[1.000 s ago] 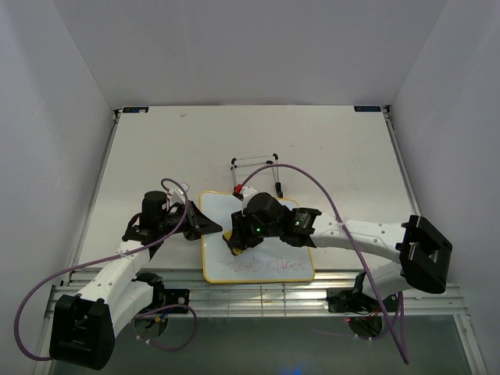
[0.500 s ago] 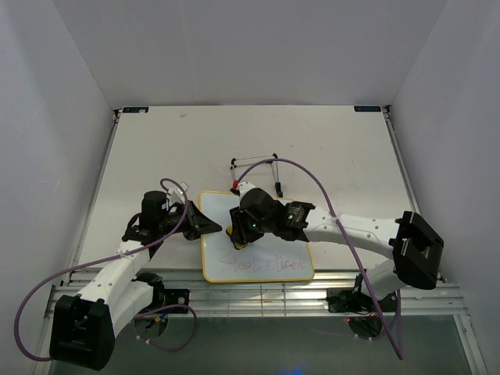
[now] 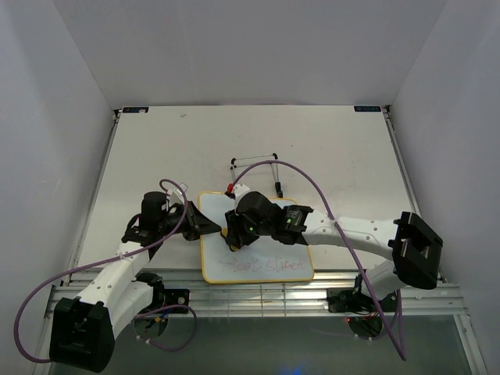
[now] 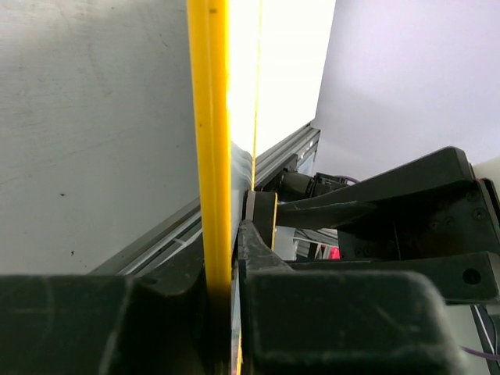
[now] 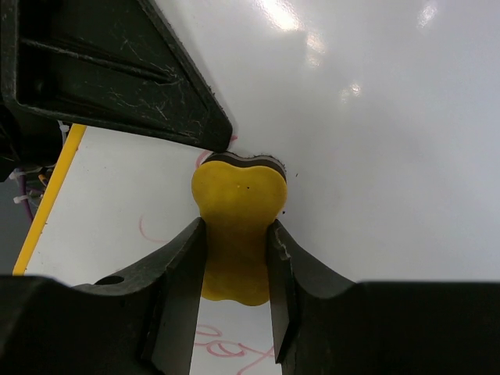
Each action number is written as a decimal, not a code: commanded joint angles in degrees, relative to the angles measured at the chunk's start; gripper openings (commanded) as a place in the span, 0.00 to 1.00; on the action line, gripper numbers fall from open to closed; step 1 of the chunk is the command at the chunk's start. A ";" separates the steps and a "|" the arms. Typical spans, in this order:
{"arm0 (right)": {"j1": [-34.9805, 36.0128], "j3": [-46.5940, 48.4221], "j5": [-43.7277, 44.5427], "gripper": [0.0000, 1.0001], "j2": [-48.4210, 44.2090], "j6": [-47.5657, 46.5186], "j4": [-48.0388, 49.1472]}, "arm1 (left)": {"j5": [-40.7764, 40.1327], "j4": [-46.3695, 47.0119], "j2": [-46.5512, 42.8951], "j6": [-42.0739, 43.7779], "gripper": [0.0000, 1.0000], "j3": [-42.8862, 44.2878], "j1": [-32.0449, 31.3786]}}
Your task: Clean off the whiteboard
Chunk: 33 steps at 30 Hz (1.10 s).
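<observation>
The whiteboard (image 3: 273,244) stands at a slant near the table's front edge, with a thin yellow frame and red scribbles along its near part. My left gripper (image 3: 209,226) is shut on the board's left edge; the left wrist view shows the yellow frame (image 4: 209,156) clamped between its jaws (image 4: 226,269). My right gripper (image 3: 233,237) is shut on a yellow eraser (image 5: 238,191) and presses it on the white surface (image 5: 375,156) near the left edge, close beside the left gripper's finger (image 5: 117,78). Red marks (image 5: 226,344) lie nearer to me than the eraser.
A thin wire easel stand (image 3: 255,166) lies on the table just behind the board. A metal rail (image 3: 258,293) runs along the front edge under the arms. White walls enclose the table left, right and back.
My right gripper has slid the eraser a little to the left across the board, toward the left gripper. The left gripper and the board have not moved.
</observation>
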 commanded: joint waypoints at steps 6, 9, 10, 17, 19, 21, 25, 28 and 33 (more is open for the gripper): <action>3.18 -3.67 -5.20 0.24 1.80 -0.31 -0.10 | -3.59 7.96 -2.70 -2.69 0.42 3.33 -0.49; 3.62 -3.67 -5.38 0.24 2.24 -0.57 -0.01 | -3.77 8.66 -2.88 -3.22 0.43 3.51 -0.58; 3.71 -3.67 -5.38 0.24 2.33 -0.66 -0.10 | -3.59 8.75 -2.80 -3.57 0.42 3.42 -0.50; 3.71 -3.24 -4.42 0.24 2.42 -1.10 -0.18 | -3.50 10.59 -2.80 -4.01 0.09 2.63 -0.49; 3.71 -3.32 -3.62 0.24 2.33 -1.28 -0.36 | -3.50 10.69 -3.06 -4.18 0.04 2.28 -0.50; 3.80 -3.50 -0.92 0.24 2.24 -1.36 -0.54 | -3.59 10.77 -3.32 -4.45 0.00 1.93 -0.49; 3.54 -1.92 2.26 0.24 3.56 -1.45 -0.62 | -4.12 10.86 -4.46 -5.32 0.00 1.05 -0.49; 3.62 1.59 2.79 0.24 5.48 -2.07 -0.27 | -4.03 10.86 -5.08 -5.77 0.00 0.52 -0.49; 1.79 6.78 4.82 0.25 8.74 -3.82 -2.91 | -4.12 10.77 -6.57 -6.91 0.00 -0.80 -0.58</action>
